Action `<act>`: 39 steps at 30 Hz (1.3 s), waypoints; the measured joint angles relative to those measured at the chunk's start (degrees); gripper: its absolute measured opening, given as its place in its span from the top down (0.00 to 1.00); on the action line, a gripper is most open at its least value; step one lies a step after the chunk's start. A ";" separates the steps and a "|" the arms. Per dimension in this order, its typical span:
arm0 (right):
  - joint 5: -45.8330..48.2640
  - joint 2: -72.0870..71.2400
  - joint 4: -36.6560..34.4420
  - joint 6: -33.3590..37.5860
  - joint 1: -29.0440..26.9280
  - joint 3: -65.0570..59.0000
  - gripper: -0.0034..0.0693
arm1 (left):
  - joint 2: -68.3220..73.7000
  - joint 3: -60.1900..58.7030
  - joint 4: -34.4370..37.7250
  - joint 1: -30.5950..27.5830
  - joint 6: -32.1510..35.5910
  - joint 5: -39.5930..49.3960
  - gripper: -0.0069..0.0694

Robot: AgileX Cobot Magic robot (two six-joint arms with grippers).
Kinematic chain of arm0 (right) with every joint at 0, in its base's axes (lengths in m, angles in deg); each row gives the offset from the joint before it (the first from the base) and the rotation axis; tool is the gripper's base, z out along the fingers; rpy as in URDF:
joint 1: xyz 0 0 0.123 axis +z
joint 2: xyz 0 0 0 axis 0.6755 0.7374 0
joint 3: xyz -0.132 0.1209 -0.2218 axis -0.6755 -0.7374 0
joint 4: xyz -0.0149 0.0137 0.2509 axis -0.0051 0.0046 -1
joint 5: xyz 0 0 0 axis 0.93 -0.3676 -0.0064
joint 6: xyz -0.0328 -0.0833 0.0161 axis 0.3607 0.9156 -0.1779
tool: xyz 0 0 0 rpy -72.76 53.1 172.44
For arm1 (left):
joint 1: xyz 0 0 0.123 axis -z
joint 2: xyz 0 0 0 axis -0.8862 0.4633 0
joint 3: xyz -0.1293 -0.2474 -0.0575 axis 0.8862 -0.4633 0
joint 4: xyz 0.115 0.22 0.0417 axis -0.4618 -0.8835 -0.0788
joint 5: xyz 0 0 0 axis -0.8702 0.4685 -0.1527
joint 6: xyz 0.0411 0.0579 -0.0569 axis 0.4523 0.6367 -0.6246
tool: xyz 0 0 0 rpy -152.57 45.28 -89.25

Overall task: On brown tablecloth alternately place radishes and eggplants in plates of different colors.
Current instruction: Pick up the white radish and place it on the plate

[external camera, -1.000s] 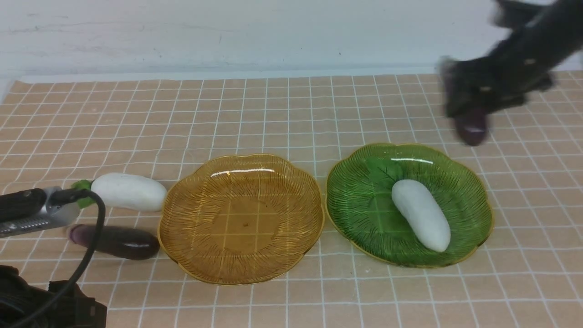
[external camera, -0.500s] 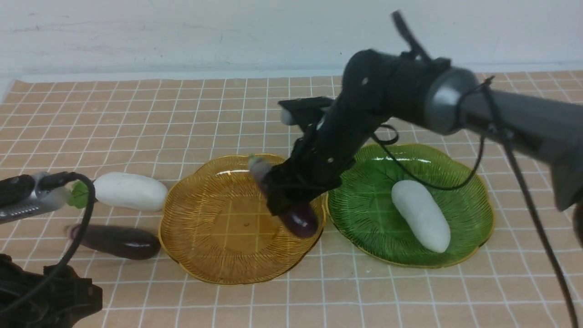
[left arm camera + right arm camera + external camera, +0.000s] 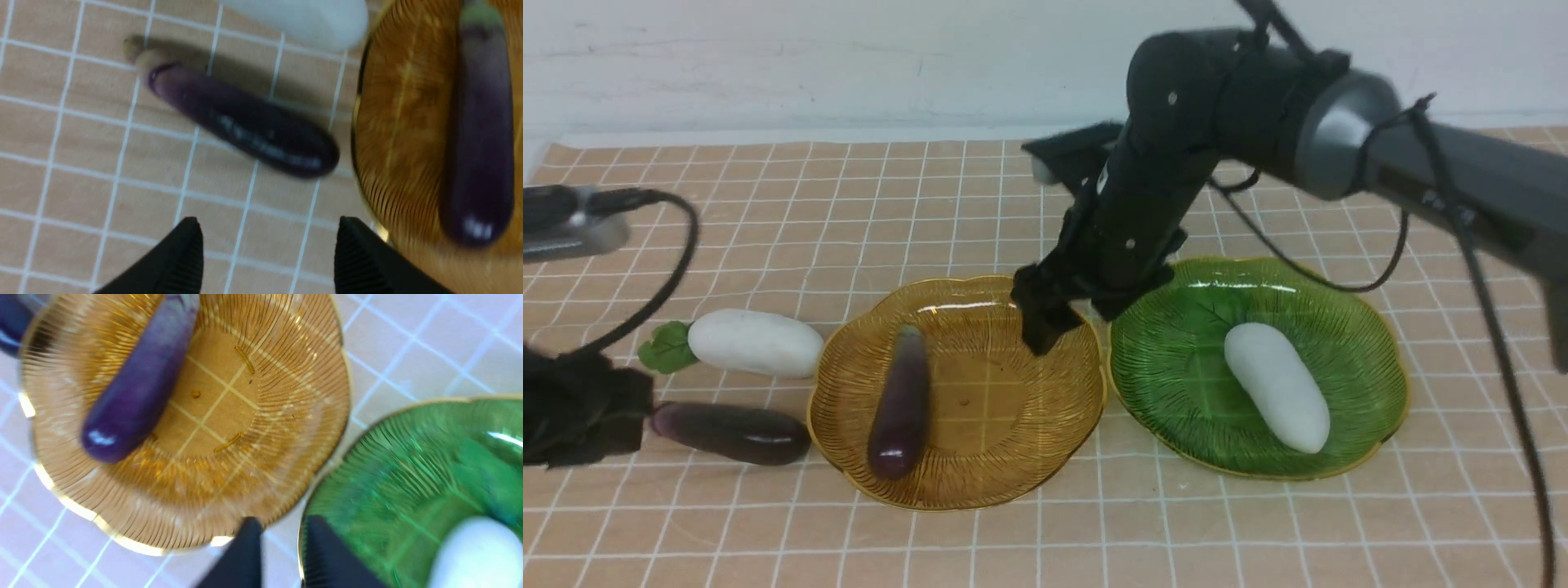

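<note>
Over the brown gridded tablecloth (image 3: 768, 204), left gripper (image 3: 267, 232) jaws stand apart, empty, near one white oblong radish (image 3: 756, 343) and one glossy purple eggplant (image 3: 731, 433), both unplaced. Changed: the second eggplant (image 3: 900, 404), carried a moment ago, lies in the amber ribbed plate (image 3: 1005, 425); right gripper (image 3: 284, 551) jaws, narrowly apart, hold nothing. The green ribbed plate (image 3: 1176, 384) holds the second radish (image 3: 1278, 385). Two of each.

Eggplant (image 3: 245, 130) seemingly just beside amber plate (image 3: 394, 134)
</note>
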 joint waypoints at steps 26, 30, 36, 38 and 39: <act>0.97 -13.36 -1.79 7.10 0.00 -7.36 0.96 | 30.46 17.39 -9.00 -1.18 -42.65 -6.88 0.08; 0.97 -13.36 -1.79 7.36 0.00 -7.36 0.95 | 32.23 17.46 -9.40 -1.18 -45.38 -11.52 0.12; 0.97 -13.06 -1.79 7.36 0.00 -7.36 0.95 | 36.49 17.54 -9.29 -1.18 -46.72 -16.55 0.23; 0.97 -13.06 -1.58 7.41 0.00 -7.36 0.95 | 37.26 17.54 -8.77 -1.18 -46.28 -16.61 0.30; 0.97 -13.06 -1.15 7.41 0.00 -7.36 0.95 | 37.26 17.62 -8.15 -1.18 -45.32 -16.61 0.33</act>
